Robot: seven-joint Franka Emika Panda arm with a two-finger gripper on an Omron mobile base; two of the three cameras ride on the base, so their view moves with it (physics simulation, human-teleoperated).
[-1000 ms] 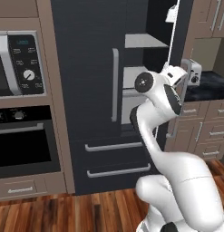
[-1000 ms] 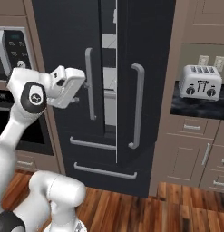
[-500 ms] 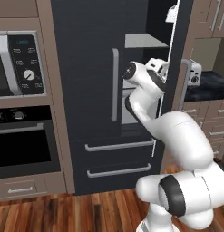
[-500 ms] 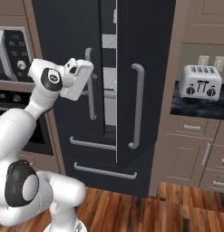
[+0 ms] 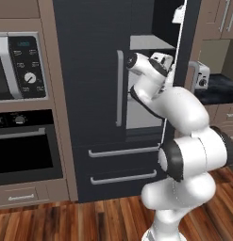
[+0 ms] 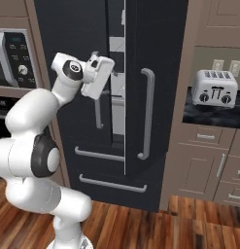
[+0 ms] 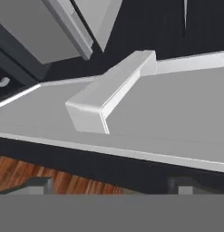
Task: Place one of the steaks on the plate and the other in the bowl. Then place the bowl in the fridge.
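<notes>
The dark charcoal fridge (image 5: 85,94) (image 6: 160,58) stands straight ahead with its right door swung ajar. Pale shelves (image 5: 148,43) (image 6: 116,97) show through the gap. My gripper (image 5: 170,63) (image 6: 109,73) hangs at mid-door height, right at that gap, pointing into it. Its jaws are open and empty, with the dark fingertips (image 7: 34,183) spread wide in the hand view. Just ahead of them lies the pale grey inner face of the open fridge door (image 7: 177,104) with a white bin (image 7: 109,97) on it. The steaks, the plate and the bowl are out of view.
A built-in microwave (image 5: 21,66) and oven (image 5: 23,150) fill the wall left of the fridge. A silver toaster (image 6: 214,87) (image 5: 199,75) stands on the dark counter to the right, above wooden cabinets (image 6: 204,165). Two fridge drawers (image 5: 115,164) sit low, over wood flooring (image 6: 165,223).
The arm has folded upward and carried the hand in to the fridge's door gap. The jaws have stayed open.
</notes>
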